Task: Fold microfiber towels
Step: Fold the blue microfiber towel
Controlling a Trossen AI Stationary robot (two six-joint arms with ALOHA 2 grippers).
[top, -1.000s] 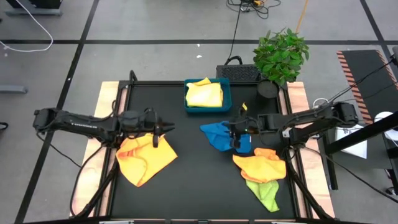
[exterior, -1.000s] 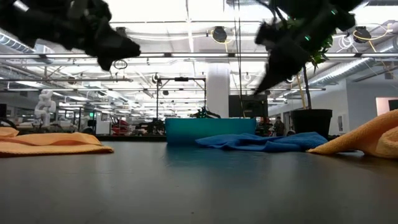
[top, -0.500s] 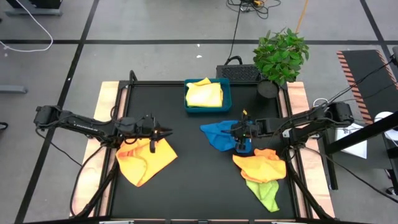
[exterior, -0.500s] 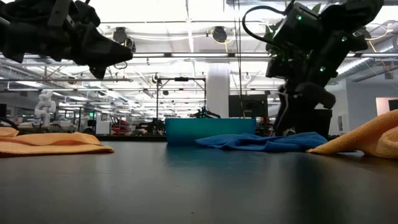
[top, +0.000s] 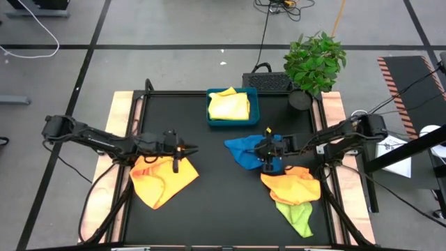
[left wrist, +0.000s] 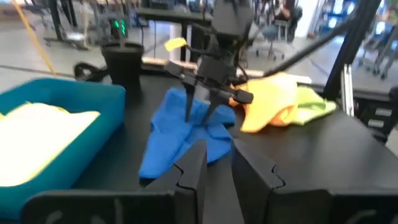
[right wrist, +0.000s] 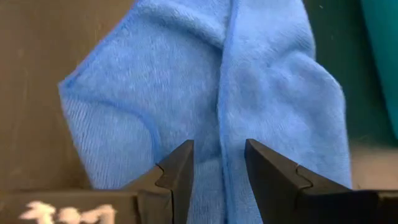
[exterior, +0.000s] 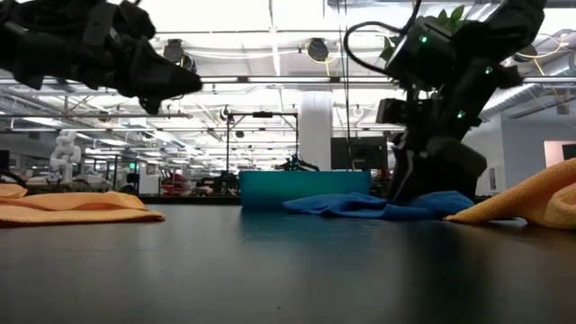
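A crumpled blue towel (top: 244, 150) lies on the black table near its middle. My right gripper (top: 265, 160) slants down over the towel's right part. It is open, with its two fingers on either side of a raised fold (right wrist: 224, 93) in the cloth. My left gripper (top: 189, 148) points level toward the table's right. It hangs above the far corner of an orange-yellow towel (top: 164, 180) and has only a narrow gap, with nothing in it. A pale yellow towel (top: 228, 106) lies in the blue tray (top: 212, 120). My right gripper comes at the blue towel from above, slanting in from the table's right. Its fingertips (left wrist: 188, 115) reach down to the cloth's right part. I cannot tell whether they touch it. The towel lies slack on the table.
A second orange towel (top: 293, 187) lies heaped at the near right, partly over a lime green one (top: 298, 217). A potted plant (top: 315, 59) stands at the far right corner. Bare black tabletop lies between the two towel heaps and along the near edge.
My right gripper has come down from well above the table onto the blue towel, rolling a little as it sank. Its gap has stayed the same. My left gripper has sunk slightly over the orange-yellow towel. No towel has moved.
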